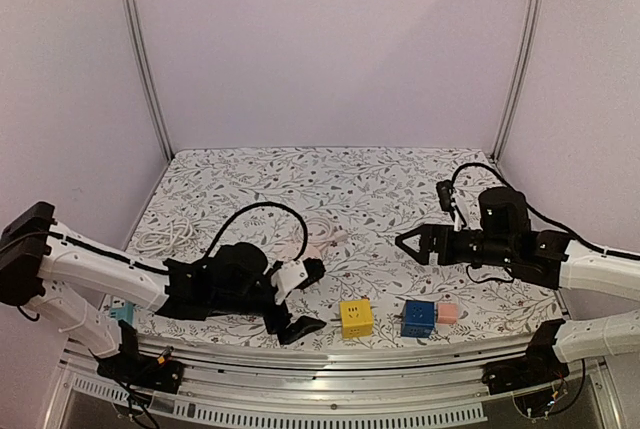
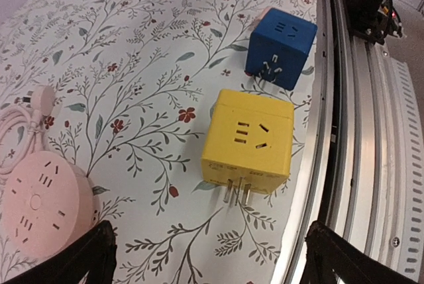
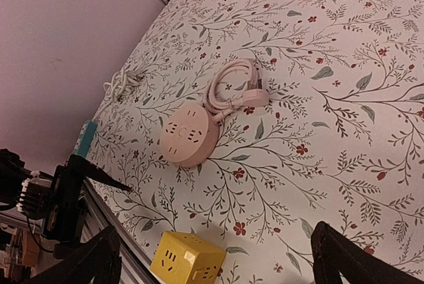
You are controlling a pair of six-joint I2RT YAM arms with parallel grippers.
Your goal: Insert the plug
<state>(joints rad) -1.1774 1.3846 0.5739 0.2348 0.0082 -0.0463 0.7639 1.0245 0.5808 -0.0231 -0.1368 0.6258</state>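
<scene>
A yellow cube plug [image 2: 248, 142] lies on the floral table, its metal prongs pointing toward my left gripper [image 2: 209, 264]. That gripper is open and empty, with the cube just ahead between its fingers [image 2: 79, 257]. In the top view the left gripper [image 1: 316, 296] is just left of the yellow cube [image 1: 356, 317]. A round pink power strip [image 3: 189, 135] with several sockets lies left of the cube [image 2: 43, 201]. My right gripper [image 1: 408, 242] is open and empty, held above the table right of centre. The yellow cube also shows in the right wrist view [image 3: 189, 261].
A blue cube plug [image 1: 418, 317] and a small pink cube [image 1: 447, 312] lie right of the yellow one near the front rail [image 2: 344, 132]. The strip's coiled pink cable [image 3: 235, 85], a white cable bundle [image 1: 165, 239] and a teal object [image 3: 85, 137] are at the left.
</scene>
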